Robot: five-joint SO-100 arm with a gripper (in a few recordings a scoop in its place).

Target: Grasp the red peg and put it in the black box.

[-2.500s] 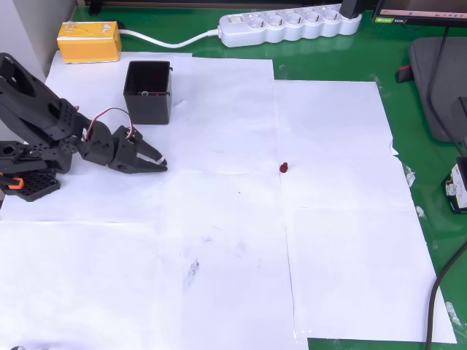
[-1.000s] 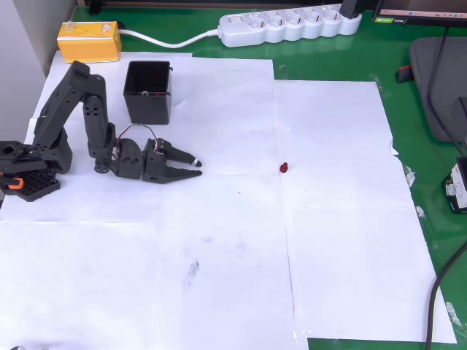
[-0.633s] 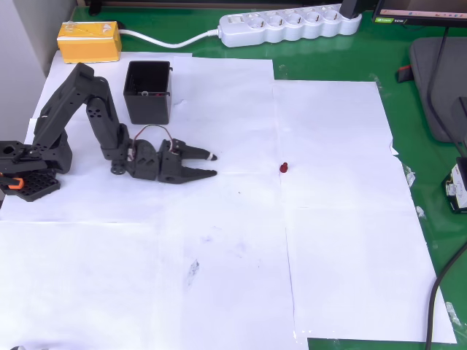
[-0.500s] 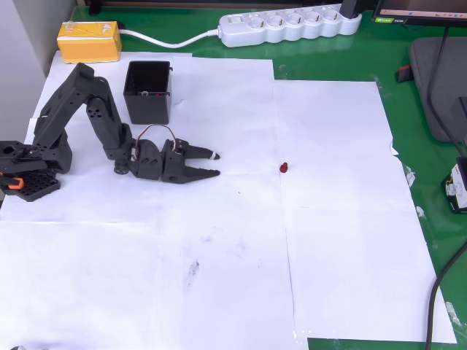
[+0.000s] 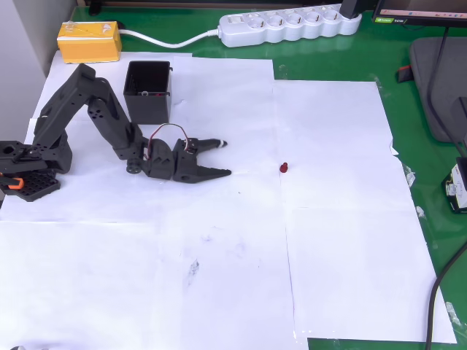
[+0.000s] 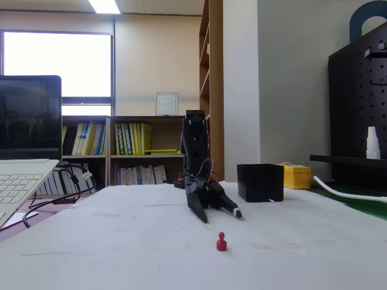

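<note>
The red peg (image 5: 284, 168) (image 6: 221, 241) stands upright on the white paper, near the middle of the sheets in the overhead view. My gripper (image 5: 227, 158) (image 6: 221, 215) is open, low over the paper, its two fingers spread and pointing at the peg from the left in the overhead view. A gap of bare paper lies between the fingertips and the peg. Nothing is between the fingers. The black box (image 5: 148, 91) (image 6: 260, 182) stands open-topped behind the arm, at the upper left of the overhead view.
A yellow box (image 5: 89, 41) (image 6: 295, 176) sits at the far left corner beside a white power strip (image 5: 290, 25). The arm's base (image 5: 28, 170) is at the left edge. A laptop (image 6: 27, 157) lies at the left of the fixed view. White paper (image 5: 343, 240) covers the green mat.
The arm has stretched out from its folded pose, carrying the gripper rightward toward the peg. The fingers have spread wider. The peg and box have not moved.
</note>
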